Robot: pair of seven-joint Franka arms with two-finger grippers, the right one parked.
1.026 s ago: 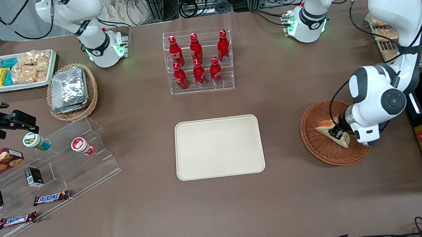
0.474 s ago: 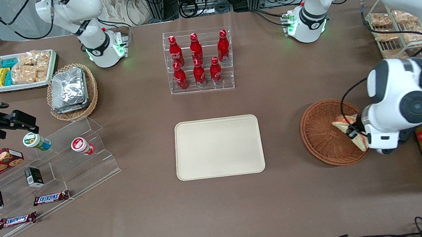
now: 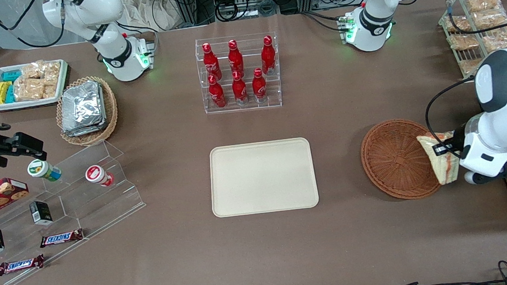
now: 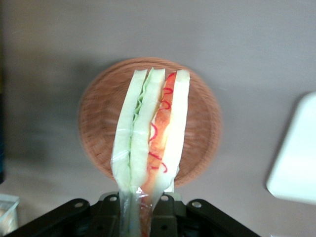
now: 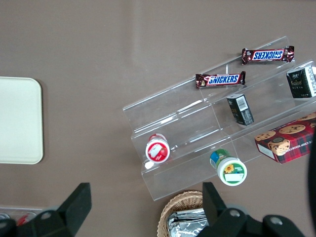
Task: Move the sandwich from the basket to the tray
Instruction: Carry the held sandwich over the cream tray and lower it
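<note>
The gripper (image 3: 447, 148) has the sandwich (image 3: 439, 157) pinched between its fingers, up in the air over the rim of the basket (image 3: 392, 160) at the working arm's end of the table. From the wrist, the sandwich (image 4: 150, 138) stands on edge, green filling on one side, orange-red on the other, clamped at its lower end by the gripper (image 4: 140, 210), with the basket (image 4: 98, 123) below it and nothing else in it. The tray (image 3: 263, 177) sits mid-table, bare, well apart from the basket.

Farther from the front camera, a clear rack (image 3: 239, 72) holds 6 red bottles (image 3: 239, 87) in 2 rows of 3. Toward the parked arm's end, a tan basket (image 3: 110, 107) carries foil packets (image 3: 82, 108), and a white bin (image 3: 29, 103) beside it holds bagged snacks (image 3: 37, 81) plus yellow and teal packs (image 3: 2, 88). A wire rack (image 3: 459, 58) near the working arm holds more bagged snacks (image 3: 481, 17).
</note>
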